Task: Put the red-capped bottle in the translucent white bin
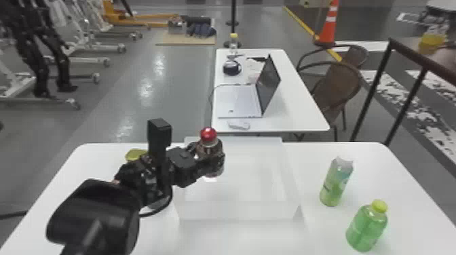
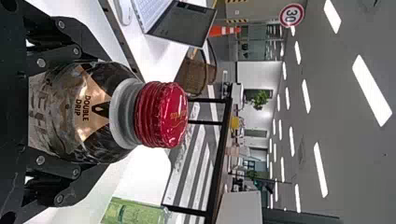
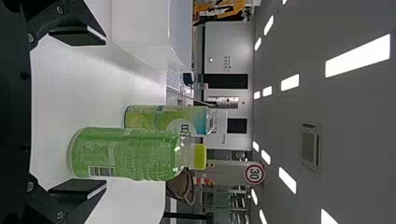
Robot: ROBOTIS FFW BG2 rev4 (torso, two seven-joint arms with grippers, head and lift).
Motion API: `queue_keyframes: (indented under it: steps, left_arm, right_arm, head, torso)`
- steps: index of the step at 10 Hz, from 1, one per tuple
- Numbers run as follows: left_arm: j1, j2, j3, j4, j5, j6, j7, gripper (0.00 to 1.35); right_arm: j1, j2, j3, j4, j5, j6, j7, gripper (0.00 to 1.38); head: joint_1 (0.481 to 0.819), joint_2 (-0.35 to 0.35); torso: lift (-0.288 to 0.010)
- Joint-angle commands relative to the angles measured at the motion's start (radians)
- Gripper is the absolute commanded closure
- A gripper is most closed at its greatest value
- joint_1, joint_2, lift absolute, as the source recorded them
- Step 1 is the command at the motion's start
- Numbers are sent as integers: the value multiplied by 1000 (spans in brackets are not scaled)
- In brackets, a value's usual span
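While the left gripper (image 1: 211, 158) pinches the red-capped bottle (image 1: 208, 135) upright over the translucent white bin (image 1: 237, 211), its tan label (image 2: 91, 116) shows dark print. Right gripper (image 3: 105, 112) is spread; green bottle (image 3: 128, 153) ahead carries small print and a barcode (image 3: 101, 171).

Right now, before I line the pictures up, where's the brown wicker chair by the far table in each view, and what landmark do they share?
Head view: brown wicker chair, at the robot's right side of the far table.
Left wrist view: chair, beyond the red-capped bottle, near the laptop.
Right wrist view: chair, partly behind the yellow-capped green bottle.
Shared landmark: the orange cone, beyond the chair.
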Motion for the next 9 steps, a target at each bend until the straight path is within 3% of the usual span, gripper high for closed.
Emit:
queue_keyframes:
  steps: [1,3,4,6,9]
  left_arm:
    - [-18,-6,-29,32,5,-7,-2,815]
    - [-12,-3,-21,36,5,-10,8,318]
    - [-2,-4,-3,36,8,-13,17,150]
    - [18,-12,19,23,7,-65,23,117]
    - [229,-10,175,-232,7,-70,184,117]
  right_arm:
    - [-6,1,1,6,1,0,0,205]
    - [-7,1,1,6,1,0,2,205]
    - [-10,1,1,7,1,0,0,205]
    - [-14,1,4,9,2,-2,2,205]
    - [-9,1,1,4,4,0,0,205]
  head:
    - [549,0]
    - [549,0]
    - [549,0]
    - [549,0]
    - [549,0]
  torso:
    - [-100]
    - [-100]
    - [-100]
    - [-100]
    - [-100]
